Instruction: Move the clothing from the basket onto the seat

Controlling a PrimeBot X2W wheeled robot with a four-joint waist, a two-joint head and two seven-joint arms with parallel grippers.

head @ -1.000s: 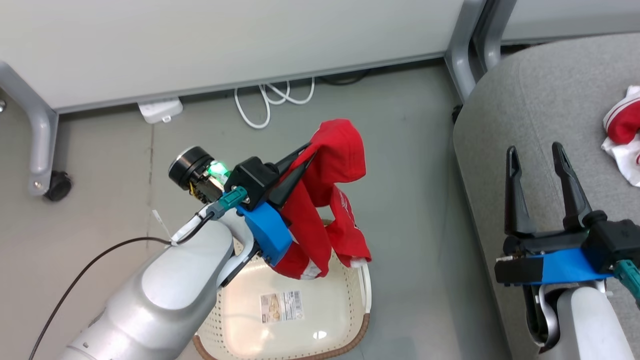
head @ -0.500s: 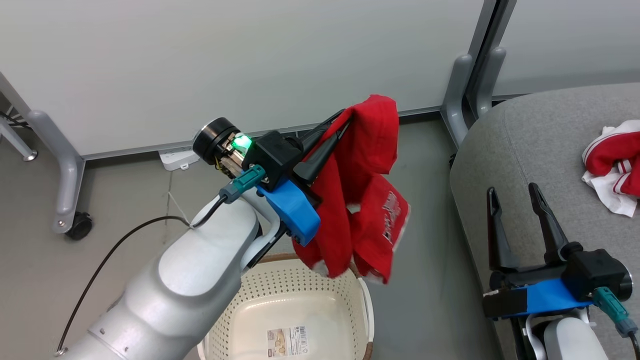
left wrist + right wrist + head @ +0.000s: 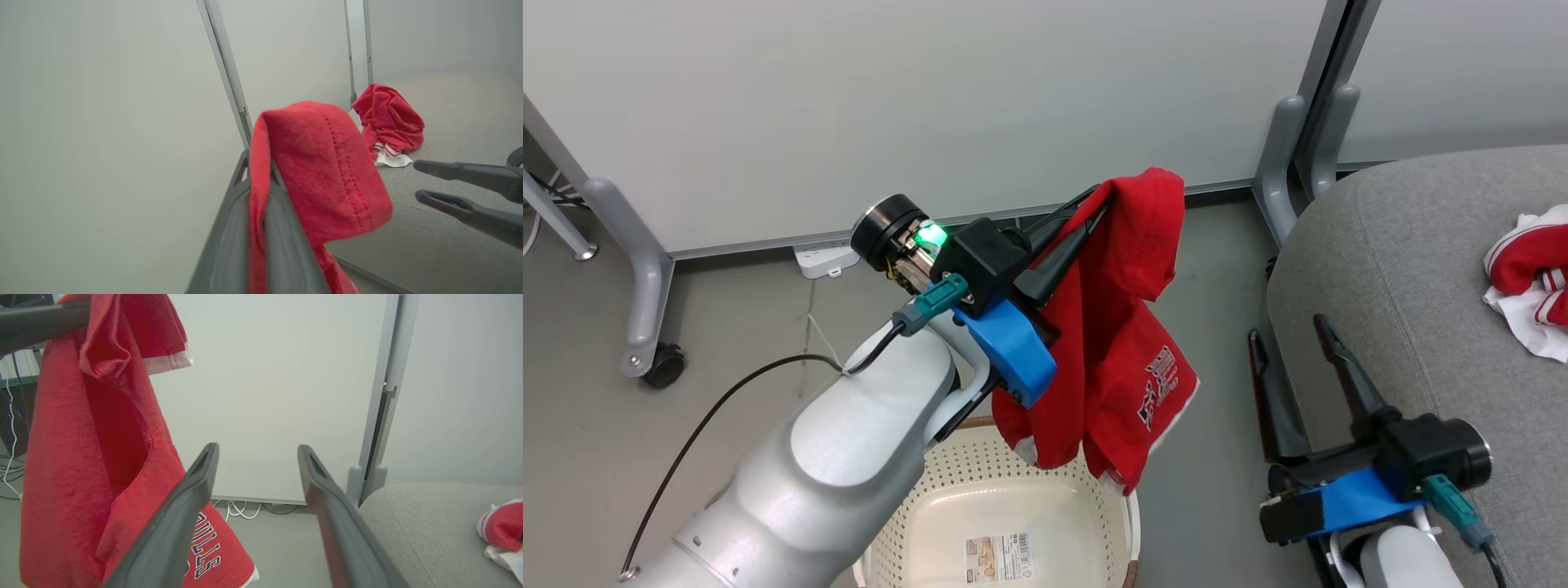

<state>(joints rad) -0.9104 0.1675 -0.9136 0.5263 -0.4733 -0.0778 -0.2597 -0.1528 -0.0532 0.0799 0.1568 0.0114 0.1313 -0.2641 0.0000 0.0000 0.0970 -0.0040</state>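
**Left gripper** (image 3: 1094,208): fingers are closing together on a fold of the red jersey. It is holding the jersey up over the basket's far edge and is pointing forward and toward the robot's right.

**Red jersey** (image 3: 1119,359): is hanging limp from that pinch with its long axis vertical. Its lower hem is dangling just above the far right corner of the basket (image 3: 964,478). The fabric is bright red and soft, with white trim at hem and sleeve. In the right wrist view the white, dark-outlined lettering is reading "ULLS", with a finger covering the first letter.

**Basket**: its visible bottom is showing a label sticker (image 3: 999,549) and no garment.

**Seat** (image 3: 1405,269): grey woven upholstery, lying to the robot's right of the held jersey. Its left edge is facing the jersey across a strip of floor (image 3: 1225,269).

**Second garment** (image 3: 1523,269): red with white stripes, lying crumpled on the seat, well in from its left edge.

**Right gripper** (image 3: 1286,328): fingers are standing apart and holding nothing, beside the seat's left edge. This arm is nearer the seat, but the left arm is carrying the load.

**Handling note**: the coming move is probably a handover, with the right gripper closing on the jersey before the left one lets go.
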